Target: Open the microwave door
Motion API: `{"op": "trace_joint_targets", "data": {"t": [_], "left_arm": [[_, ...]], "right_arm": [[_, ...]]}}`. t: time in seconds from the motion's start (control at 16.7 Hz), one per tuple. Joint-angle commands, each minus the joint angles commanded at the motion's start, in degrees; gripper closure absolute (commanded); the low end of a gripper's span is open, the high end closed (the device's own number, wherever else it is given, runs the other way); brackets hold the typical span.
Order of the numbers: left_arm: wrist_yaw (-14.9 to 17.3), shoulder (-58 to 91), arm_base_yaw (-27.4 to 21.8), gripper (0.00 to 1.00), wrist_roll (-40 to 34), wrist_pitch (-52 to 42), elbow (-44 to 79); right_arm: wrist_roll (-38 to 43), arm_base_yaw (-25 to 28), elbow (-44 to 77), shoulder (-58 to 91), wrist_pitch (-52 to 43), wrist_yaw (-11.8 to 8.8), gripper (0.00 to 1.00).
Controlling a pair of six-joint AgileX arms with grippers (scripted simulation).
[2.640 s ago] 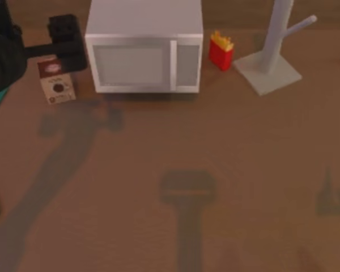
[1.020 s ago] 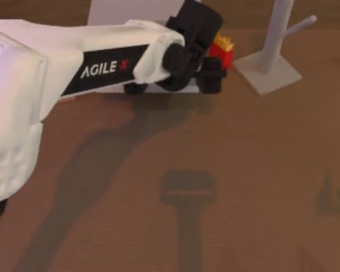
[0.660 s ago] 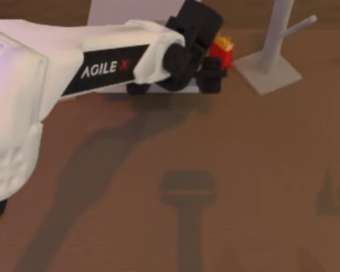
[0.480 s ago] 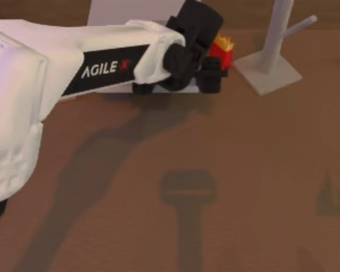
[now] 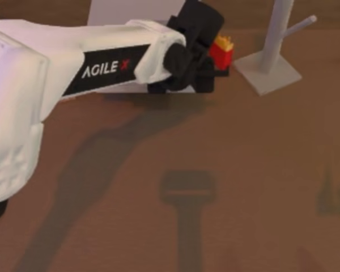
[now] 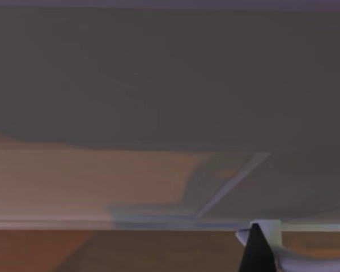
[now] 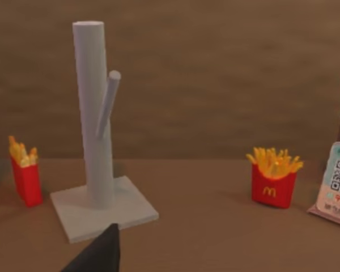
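Observation:
The microwave (image 5: 130, 11) stands at the back of the table, mostly covered by my white left arm. My left gripper (image 5: 201, 76) is a black mass at the microwave's front right corner. In the left wrist view the microwave door (image 6: 158, 85) fills the picture with its grey window. A pale handle end (image 6: 267, 228) shows right beside the dark tip of my left gripper (image 6: 255, 252). The top view does not show my right arm. Its wrist view holds only a dark tip of my right gripper (image 7: 102, 255), low above the table.
A red fries box (image 5: 221, 54) stands just right of the microwave, close to my left gripper. A white branched stand (image 5: 269, 68) is farther right. The right wrist view also shows a second fries box (image 7: 272, 178) and a QR card (image 7: 337, 181).
My left arm has swung from the microwave's left side across its top to the front right corner. Over the last second the black part under the arm slid right.

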Motion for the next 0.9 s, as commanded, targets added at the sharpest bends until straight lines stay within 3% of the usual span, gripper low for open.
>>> {"op": "trace_joint_targets", "data": {"t": [0.42, 0.54, 0.9], "left_arm": [[0.0, 0.0, 0.0, 1.0, 0.0, 0.0, 0.0], [0.71, -1.5, -2.12, 1.0, -0.22, -0.4, -3.11], [-1.08, -4.9, -1.98, 1.0, -1.64, 2.53, -7.95]], "right_arm": [[0.0, 0.0, 0.0, 0.0, 0.0, 0.0, 0.0], [0.0, 0.0, 0.0, 0.0, 0.0, 0.0, 0.0], [0.0, 0.0, 0.0, 0.0, 0.0, 0.0, 0.0]]}}
